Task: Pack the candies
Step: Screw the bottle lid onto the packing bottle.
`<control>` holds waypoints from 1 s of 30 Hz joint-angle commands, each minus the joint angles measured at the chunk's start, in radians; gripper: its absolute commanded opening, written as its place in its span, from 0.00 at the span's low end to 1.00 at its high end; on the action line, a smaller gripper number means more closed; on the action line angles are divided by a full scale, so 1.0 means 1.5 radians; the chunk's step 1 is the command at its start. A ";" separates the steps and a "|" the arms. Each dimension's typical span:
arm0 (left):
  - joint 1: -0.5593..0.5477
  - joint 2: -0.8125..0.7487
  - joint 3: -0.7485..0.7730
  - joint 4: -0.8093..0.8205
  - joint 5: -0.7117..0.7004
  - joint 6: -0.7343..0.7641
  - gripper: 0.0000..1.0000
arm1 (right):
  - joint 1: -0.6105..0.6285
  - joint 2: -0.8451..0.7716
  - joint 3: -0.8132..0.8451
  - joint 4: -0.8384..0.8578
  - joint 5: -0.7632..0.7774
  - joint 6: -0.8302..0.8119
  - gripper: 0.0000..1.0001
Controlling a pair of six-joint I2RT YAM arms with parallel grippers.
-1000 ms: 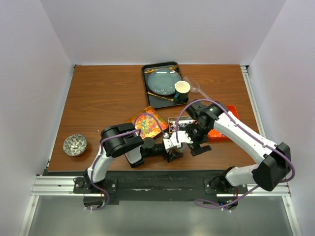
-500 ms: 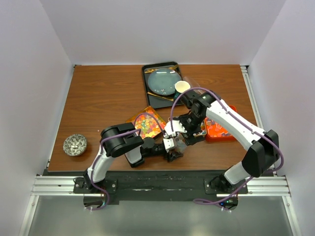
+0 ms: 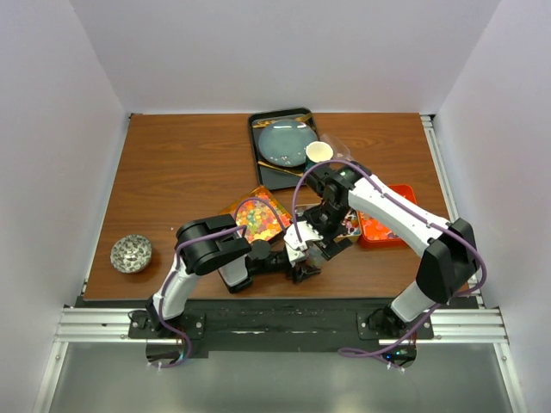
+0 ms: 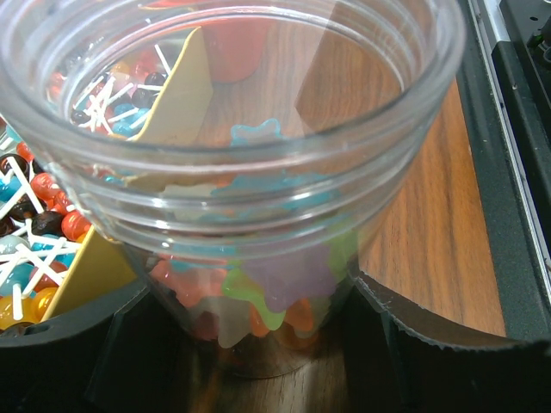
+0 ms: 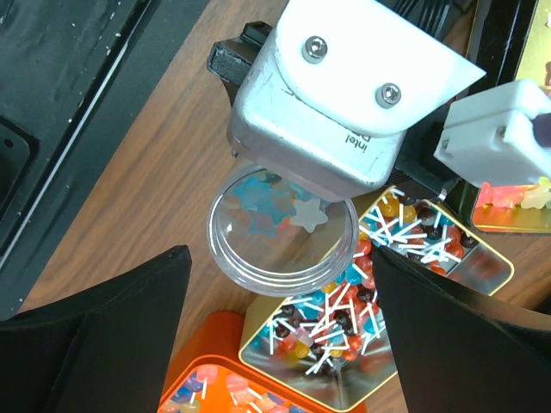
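My left gripper (image 4: 258, 353) is shut on a clear plastic jar (image 4: 232, 129) that stands on the table, its dark fingers (image 4: 430, 335) against the jar's base. Star-shaped jelly candies (image 4: 275, 284) in blue, green, purple and orange lie at the jar's bottom. In the right wrist view the jar (image 5: 282, 258) is seen from above, with the stars (image 5: 267, 198) inside. My right gripper (image 5: 280, 254) hovers open just above the jar's mouth, holding nothing. A gold tin (image 5: 430, 387) of small lollipops (image 5: 344, 318) touches the jar's side. From above, both grippers meet: left (image 3: 301, 265), right (image 3: 320, 243).
An orange tin (image 5: 215, 344) of wrapped sweets lies beside the gold tin. A tin of star-shaped jelly candies (image 3: 258, 220) sits left of the grippers. A black tray (image 3: 258, 163) with a blue plate, and a cup (image 3: 319, 152), stand behind. A speckled round object (image 3: 131, 253) lies far left.
My right arm has swung left and brought its open gripper over the jar. The left arm and the jar have stayed put.
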 commanded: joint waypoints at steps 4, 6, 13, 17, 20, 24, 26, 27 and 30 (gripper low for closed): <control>0.002 0.043 -0.013 -0.048 -0.004 0.029 0.00 | 0.010 0.001 -0.006 -0.003 -0.038 0.012 0.84; 0.001 0.044 -0.012 -0.048 -0.005 0.028 0.00 | 0.010 -0.002 -0.012 0.001 -0.041 0.017 0.82; 0.002 0.047 -0.011 -0.048 -0.004 0.025 0.00 | 0.014 -0.009 -0.035 0.040 -0.051 0.075 0.70; 0.001 0.047 -0.011 -0.048 -0.004 0.026 0.00 | 0.014 -0.007 -0.039 0.076 -0.061 0.168 0.61; 0.003 0.046 -0.012 -0.049 -0.004 0.024 0.00 | 0.014 -0.008 -0.052 0.087 -0.059 0.239 0.58; 0.003 0.046 -0.011 -0.048 -0.004 0.022 0.00 | 0.014 -0.047 -0.099 0.130 -0.036 0.359 0.56; 0.003 0.046 -0.011 -0.049 -0.005 0.023 0.00 | 0.013 -0.063 -0.128 0.157 -0.010 0.402 0.57; 0.003 0.045 -0.012 -0.048 -0.005 0.022 0.00 | 0.014 -0.064 -0.132 0.157 -0.004 0.433 0.58; 0.003 0.046 -0.011 -0.048 -0.006 0.022 0.00 | 0.014 -0.064 -0.139 0.147 0.004 0.477 0.67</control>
